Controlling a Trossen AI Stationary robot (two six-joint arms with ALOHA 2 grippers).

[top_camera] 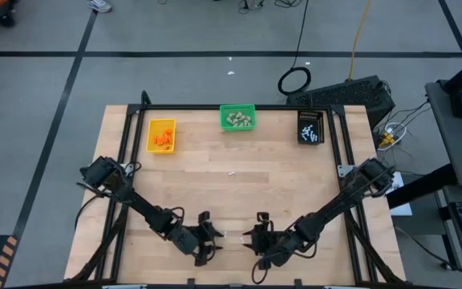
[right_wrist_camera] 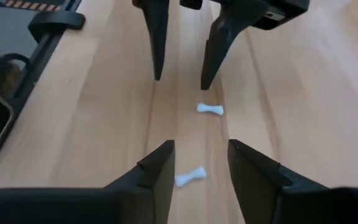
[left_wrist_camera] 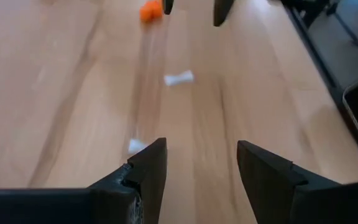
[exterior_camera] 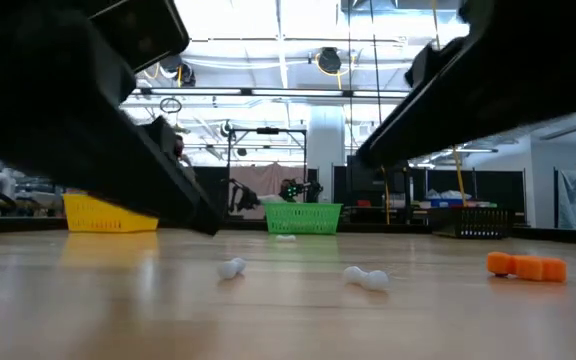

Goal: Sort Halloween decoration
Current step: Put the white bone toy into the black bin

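Counter [top_camera: 231,193]: light wood, and I am taking the green bin [top_camera: 237,119] at its far edge as my landmark.

Bins: I am seeing the yellow bin [top_camera: 161,135] to the left of the green bin, holding orange pieces; the black bin [top_camera: 311,127] to its right, holding white pieces; the green bin itself holding beige-grey lumps.

Loose Halloween decoration: one white bone-shaped stick [right_wrist_camera: 210,109] is lying on the bare wood at the near edge, well away from the green bin, between the two grippers. A second white stick [right_wrist_camera: 189,177] is lying just ahead of the right gripper's fingers. An orange piece [exterior_camera: 526,266] is resting on the wood near them, on the right gripper's side. One small white speck [top_camera: 232,172] is lying about midway between the green bin and the grippers; I cannot tell its kind.

Left gripper [top_camera: 209,235]: I am holding it low over the near edge, pointing toward the right gripper. Its jaws are standing apart, gripping nothing; bare wood is showing between them.

Right gripper [top_camera: 257,238]: I am holding it low, facing the left one. Its jaws are partly apart and holding nothing; the nearer white stick is lying on the wood at their mouth, touching neither finger.
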